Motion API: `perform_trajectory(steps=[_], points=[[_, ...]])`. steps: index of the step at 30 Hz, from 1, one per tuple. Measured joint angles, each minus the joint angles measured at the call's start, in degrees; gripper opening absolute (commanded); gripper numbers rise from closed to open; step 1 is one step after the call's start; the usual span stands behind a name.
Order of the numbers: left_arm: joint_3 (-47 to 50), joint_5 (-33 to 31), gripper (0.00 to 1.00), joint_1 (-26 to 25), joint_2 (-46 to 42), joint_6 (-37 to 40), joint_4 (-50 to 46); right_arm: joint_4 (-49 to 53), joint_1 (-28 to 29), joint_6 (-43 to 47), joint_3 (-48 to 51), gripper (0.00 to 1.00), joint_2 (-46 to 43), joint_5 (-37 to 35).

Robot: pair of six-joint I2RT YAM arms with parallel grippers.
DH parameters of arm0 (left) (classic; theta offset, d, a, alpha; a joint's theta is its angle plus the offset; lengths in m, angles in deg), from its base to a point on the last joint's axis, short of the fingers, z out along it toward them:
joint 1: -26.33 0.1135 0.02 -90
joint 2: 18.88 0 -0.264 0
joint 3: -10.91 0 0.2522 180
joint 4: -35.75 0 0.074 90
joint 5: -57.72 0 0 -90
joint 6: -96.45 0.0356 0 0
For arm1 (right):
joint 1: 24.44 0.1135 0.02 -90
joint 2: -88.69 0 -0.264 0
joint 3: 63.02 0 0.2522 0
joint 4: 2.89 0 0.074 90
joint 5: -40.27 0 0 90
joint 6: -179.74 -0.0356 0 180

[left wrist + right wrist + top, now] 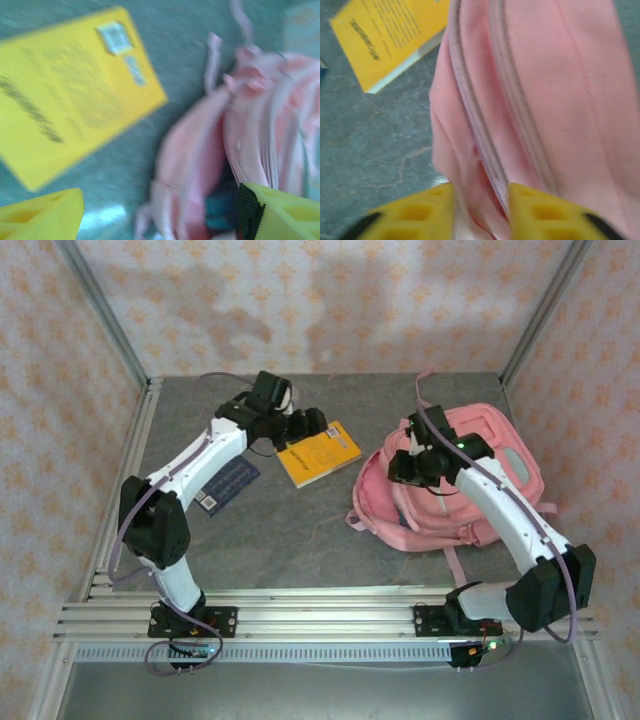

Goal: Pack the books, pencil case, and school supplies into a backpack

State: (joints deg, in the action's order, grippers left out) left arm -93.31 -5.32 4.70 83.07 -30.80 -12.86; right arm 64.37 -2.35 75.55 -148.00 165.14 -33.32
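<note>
An orange-yellow book (320, 453) lies flat at the back middle of the table, also in the left wrist view (65, 100) and the right wrist view (390, 35). My left gripper (310, 425) hovers at its far edge, open (160, 215) with nothing between the fingers. A dark blue book (228, 485) lies partly under the left arm. The pink backpack (480, 480) lies at the right. Its opening faces left, and something teal (217, 210) shows inside. My right gripper (415, 465) is over that opening, jaws parted (481, 210) with the zipper rim (485, 145) between them.
Pink straps (452, 565) trail from the backpack toward the near rail. A metal frame rail (130, 480) runs along the table's left side, and papered walls close the back and sides. Bare grey tabletop (300, 540) lies between the two arms.
</note>
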Motion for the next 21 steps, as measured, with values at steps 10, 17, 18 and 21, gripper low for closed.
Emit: perform_trajectory(steps=[10, 17, 18, 21], points=[[-29.7, -15.3, 0.81, 1.8, 30.4, 7.9, -8.1, 2.2, 5.6, -1.4, -13.0, 0.53, 7.4, -9.5], [-41.2, -16.2, 0.76, 2.2, 41.6, 10.3, -10.1, -0.8, 5.9, -7.0, -16.8, 0.42, 18.2, -5.8], [-41.4, -15.3, 0.75, 2.2, 42.5, 10.4, -10.1, -1.4, 5.9, -7.8, -17.5, 0.41, 20.6, -5.3], [-36.5, -12.6, 0.75, 2.1, 41.7, 10.7, -8.8, -2.2, 5.9, -9.2, -19.9, 0.38, 26.7, -4.3]])
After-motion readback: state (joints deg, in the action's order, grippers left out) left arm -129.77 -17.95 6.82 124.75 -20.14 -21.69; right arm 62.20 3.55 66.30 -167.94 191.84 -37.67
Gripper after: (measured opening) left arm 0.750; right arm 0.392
